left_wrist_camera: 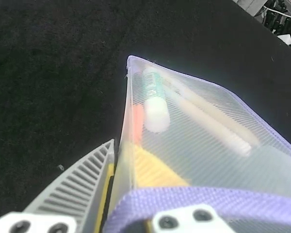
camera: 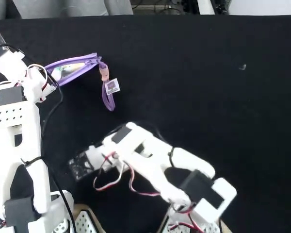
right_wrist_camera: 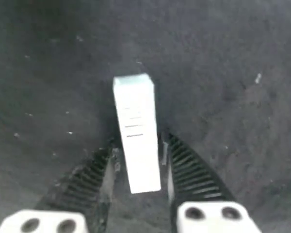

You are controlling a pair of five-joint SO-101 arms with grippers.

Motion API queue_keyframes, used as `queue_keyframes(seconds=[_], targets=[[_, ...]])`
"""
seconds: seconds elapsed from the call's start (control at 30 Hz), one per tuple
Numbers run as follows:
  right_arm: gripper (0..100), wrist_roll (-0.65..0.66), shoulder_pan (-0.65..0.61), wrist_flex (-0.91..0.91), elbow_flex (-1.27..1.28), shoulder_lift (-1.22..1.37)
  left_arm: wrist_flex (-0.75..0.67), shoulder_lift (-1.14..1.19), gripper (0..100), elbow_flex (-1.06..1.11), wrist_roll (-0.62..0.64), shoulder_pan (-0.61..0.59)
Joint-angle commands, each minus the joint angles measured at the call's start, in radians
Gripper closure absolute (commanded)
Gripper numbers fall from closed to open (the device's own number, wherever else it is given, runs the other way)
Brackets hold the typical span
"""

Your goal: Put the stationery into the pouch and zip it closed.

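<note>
- Down at the front of the table (camera: pixel 218 73), the right claw (right_wrist_camera: pixel 136 167) is closing its fingers around a white eraser block (right_wrist_camera: pixel 135 131).
- Farther back on the left, the left claw (left_wrist_camera: pixel 117 162) pinches one end of the clear, purple-edged pouch (left_wrist_camera: pixel 203 150).
- Inside the pouch lie a white-capped green stick (left_wrist_camera: pixel 154 99) and a long white pen (left_wrist_camera: pixel 218 127).
- Past its far end, the pouch's purple strap (camera: pixel 108 98) hangs down.
</note>
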Motion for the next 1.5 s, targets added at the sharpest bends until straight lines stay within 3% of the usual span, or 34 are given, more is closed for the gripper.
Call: queue_keyframes(seconds=[0.0,0.13,0.27,0.5,0.6,0.87,1.2,1.47], targets=[[87.2,0.011,0.078,0.006,-0.065,0.010,-0.006,0.017,97,0.004,0.008,-0.027],[87.7,0.011,0.117,0.006,-0.087,-0.008,-0.006,0.017,97,0.004,0.008,-0.027],[99.2,0.006,0.123,0.006,-0.070,-0.084,-0.008,0.017,97,0.005,0.008,-0.027],[97.1,0.005,0.212,-0.002,-0.024,-0.298,-0.008,0.017,97,0.005,0.008,-0.027],[97.1,-0.055,0.270,-0.029,-0.033,-0.407,-0.008,0.017,97,0.005,0.008,-0.027],[98.4,-0.396,0.318,-0.350,-0.016,-0.590,-0.003,0.017,97,0.005,0.008,-0.024],[98.7,-0.612,0.210,-0.922,0.048,-0.536,-0.002,0.017,97,0.004,0.008,-0.018],[98.7,-0.816,0.149,-1.237,0.048,-0.476,0.005,0.006,97,-0.007,0.009,0.048]])
